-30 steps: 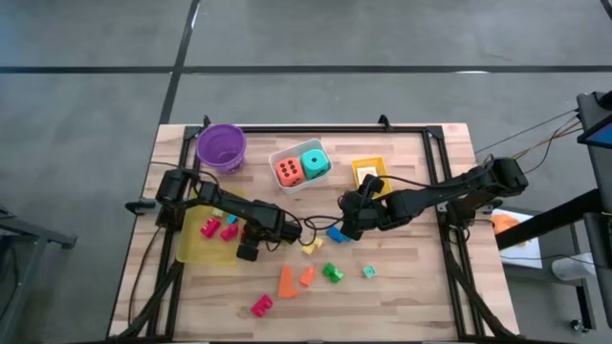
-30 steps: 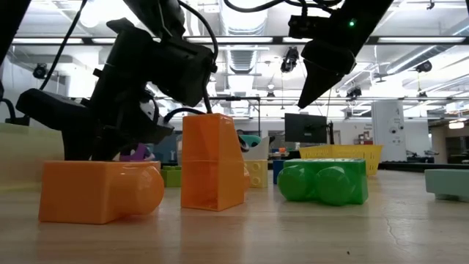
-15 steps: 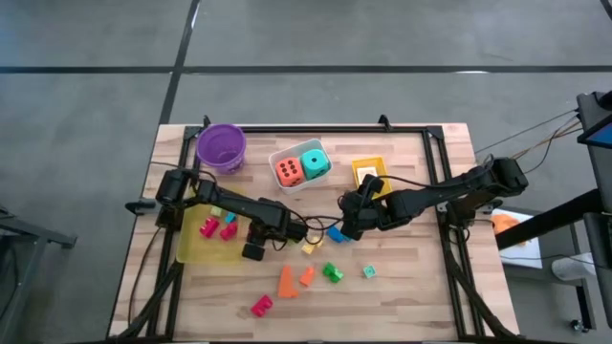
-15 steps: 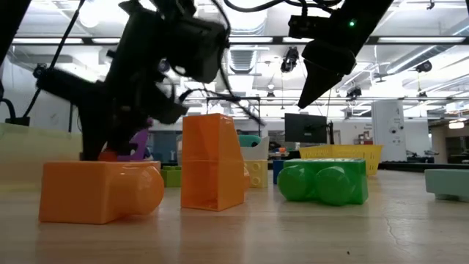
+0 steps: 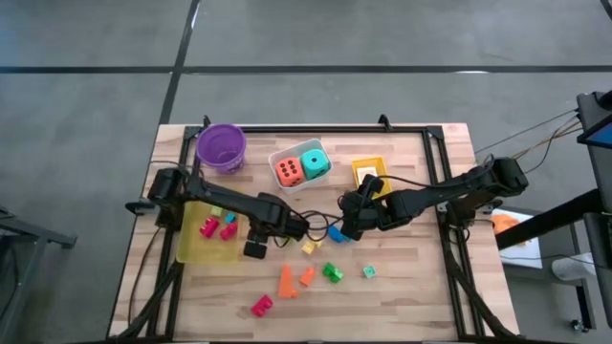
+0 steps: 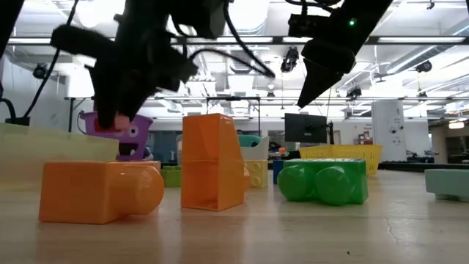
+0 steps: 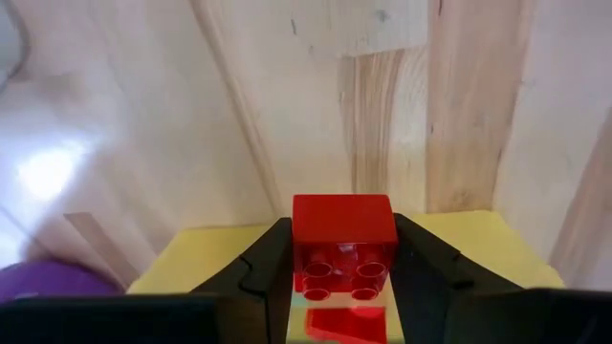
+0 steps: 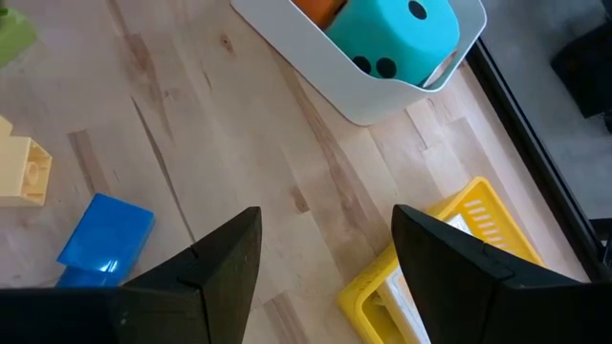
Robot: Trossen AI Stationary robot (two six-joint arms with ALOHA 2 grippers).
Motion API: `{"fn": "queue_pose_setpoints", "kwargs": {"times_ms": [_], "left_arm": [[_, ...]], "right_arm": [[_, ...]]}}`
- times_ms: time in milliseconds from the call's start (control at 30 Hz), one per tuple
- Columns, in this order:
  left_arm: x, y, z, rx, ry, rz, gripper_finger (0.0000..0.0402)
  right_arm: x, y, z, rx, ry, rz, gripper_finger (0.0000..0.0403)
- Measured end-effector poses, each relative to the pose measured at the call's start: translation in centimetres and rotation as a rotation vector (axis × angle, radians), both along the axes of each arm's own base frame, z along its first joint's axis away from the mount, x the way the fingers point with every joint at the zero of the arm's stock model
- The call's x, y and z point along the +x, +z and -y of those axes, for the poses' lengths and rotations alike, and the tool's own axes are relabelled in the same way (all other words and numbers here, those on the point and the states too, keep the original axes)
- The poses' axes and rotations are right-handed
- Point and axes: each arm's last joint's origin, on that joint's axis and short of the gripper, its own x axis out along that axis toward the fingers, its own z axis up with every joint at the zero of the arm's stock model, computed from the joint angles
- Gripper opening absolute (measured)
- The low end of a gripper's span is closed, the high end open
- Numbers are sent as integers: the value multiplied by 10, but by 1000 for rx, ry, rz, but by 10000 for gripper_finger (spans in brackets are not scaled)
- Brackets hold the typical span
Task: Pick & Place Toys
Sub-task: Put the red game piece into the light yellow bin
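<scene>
My left gripper (image 7: 344,250) is shut on a red studded block (image 7: 344,239) and hangs above the wood just right of the yellow tray (image 5: 196,250) at the table's left. The tray holds pink toys (image 5: 208,227). In the low view the red block (image 6: 110,126) hangs high at the left. My right gripper (image 8: 330,277) stands open in the air near the table's middle, close to a blue block (image 8: 105,239) that lies flat on the wood. Orange (image 5: 285,280), green (image 5: 332,272) and yellow (image 5: 312,247) blocks lie loose on the table. My left gripper pinches the red block by two opposite side walls (image 7: 301,239), one finger on each. The fingers come from above, pointing steeply down. The block's studded face is turned toward the wrist camera. It hangs clear of the wood below it.
A purple bowl (image 5: 222,145) stands at the far left. A white tray (image 5: 287,182) holding an orange and a teal die (image 5: 315,162) sits at the far middle, and a small yellow tray (image 5: 368,172) lies right of it. More toys lie near the front edge (image 5: 261,305).
My left gripper has risen with the red block, still shut on it, so the block now hangs well above the wood right of the tray. The loose blocks lie where they were.
</scene>
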Motion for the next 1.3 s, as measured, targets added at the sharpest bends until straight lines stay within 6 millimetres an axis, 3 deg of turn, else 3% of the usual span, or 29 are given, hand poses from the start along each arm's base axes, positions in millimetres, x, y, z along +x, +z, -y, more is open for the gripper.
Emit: {"fn": "queue_pose_setpoints", "kwargs": {"times_ms": [200,400,700,967,1300], "left_arm": [[-17,40,-2,0,66,127,126],[-45,80,-7,53,244,230,126],[-82,107,3,59,329,269,126],[-104,102,3,72,457,263,126],[-122,62,-2,167,611,174,126]], "right_arm": [[0,0,0,-3,4,-7,233],[0,0,0,-2,3,-2,233],[0,0,0,-4,7,-1,233],[0,0,0,-2,4,2,233],[2,1,-1,0,7,18,233]]}}
